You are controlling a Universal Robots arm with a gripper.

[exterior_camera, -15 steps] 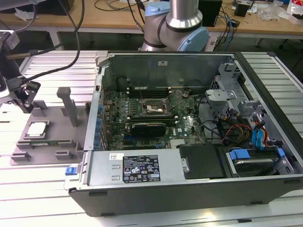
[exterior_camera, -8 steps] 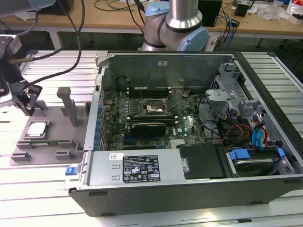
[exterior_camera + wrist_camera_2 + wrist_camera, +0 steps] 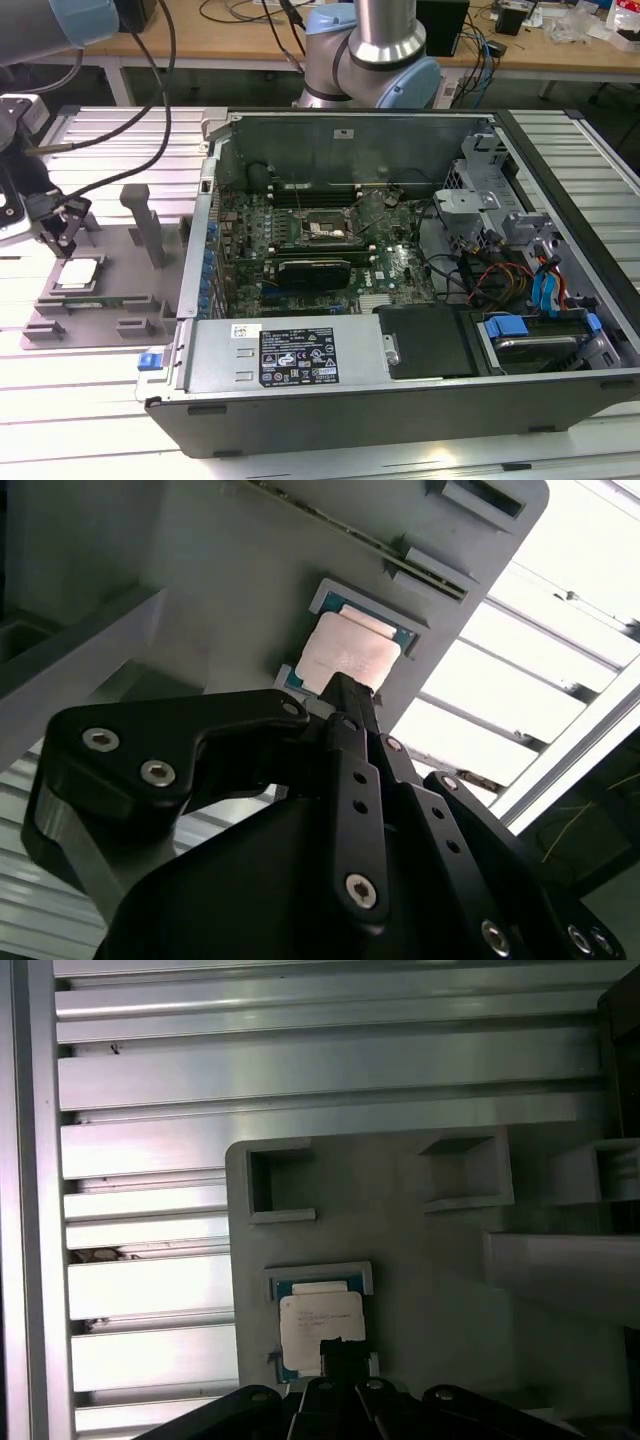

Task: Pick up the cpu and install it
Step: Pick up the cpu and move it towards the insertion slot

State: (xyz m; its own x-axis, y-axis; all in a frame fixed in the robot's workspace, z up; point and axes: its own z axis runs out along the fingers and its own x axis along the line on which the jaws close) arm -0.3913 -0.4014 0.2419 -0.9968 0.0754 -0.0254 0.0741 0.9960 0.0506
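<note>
cpu (image 3: 78, 272) seated flat in recess of grey holder plate (image 3: 125, 265) on bench (image 3: 110, 130), beside computer case (image 3: 450, 400). claw (image 3: 62, 238) poised just over it; shut on nothing. likely light, stiff, thin, fragile: take by opposite edges.

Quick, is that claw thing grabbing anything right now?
Gripper: closed on nothing; it hangs just above the cpu, which lies in its grey holder.

Open computer case (image 3: 350, 140) beside grey fixture (image 3: 122, 262)
</note>
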